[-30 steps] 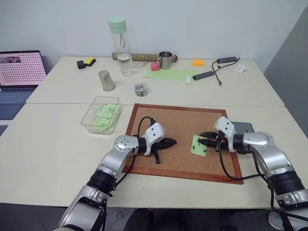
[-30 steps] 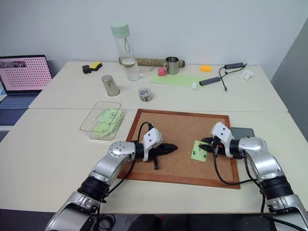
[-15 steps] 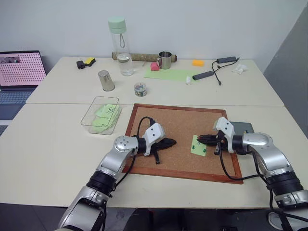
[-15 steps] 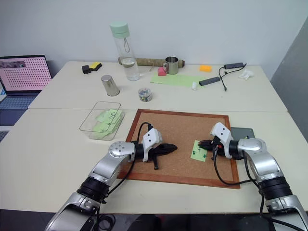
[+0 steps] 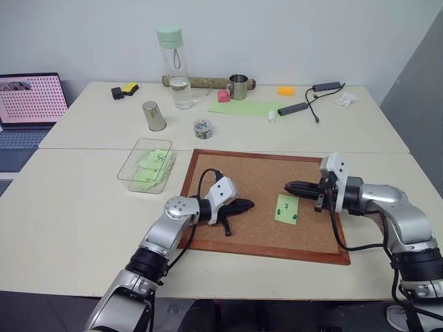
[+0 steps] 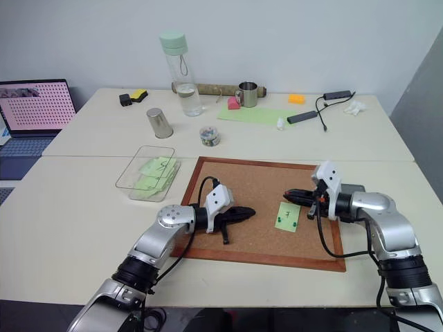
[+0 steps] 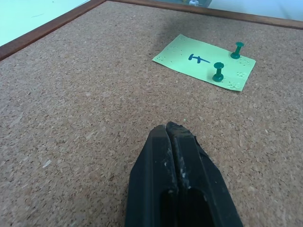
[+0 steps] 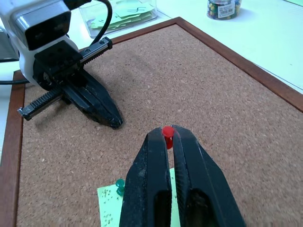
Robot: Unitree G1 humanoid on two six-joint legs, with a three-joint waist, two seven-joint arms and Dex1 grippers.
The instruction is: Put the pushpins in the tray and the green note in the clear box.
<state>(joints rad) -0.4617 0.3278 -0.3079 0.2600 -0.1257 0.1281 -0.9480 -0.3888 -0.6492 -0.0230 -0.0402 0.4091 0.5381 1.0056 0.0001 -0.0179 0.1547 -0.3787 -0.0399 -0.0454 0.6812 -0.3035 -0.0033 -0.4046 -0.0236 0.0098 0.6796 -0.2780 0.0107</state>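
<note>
The green note [image 5: 286, 208] lies on the corkboard [image 5: 256, 173], with two green pushpins [image 7: 218, 72] stuck in it. My right gripper [image 5: 289, 186] hovers just above and behind the note, shut on a red pushpin [image 8: 167, 132] at its fingertips. On the cork to the left of the note rests my left gripper [image 5: 248, 204], shut and empty, pointing at the note. The clear box [image 5: 128, 173], left of the board, holds several green notes. The dark tray [image 6: 356, 187] sits by the board's right edge, mostly hidden behind my right wrist.
A small jar of mixed pins [image 5: 202, 128], a steel cup [image 5: 153, 115] and a tall bottle [image 5: 173, 68] stand behind the board. Farther back are a mug [image 5: 238, 86], a pale green sheet [image 5: 246, 107] and cables [image 5: 308, 104]. A laptop [image 5: 28, 104] is at far left.
My right gripper shut on the red pushpin at the note's top edge and rose off the board with it. The left gripper stayed put.
</note>
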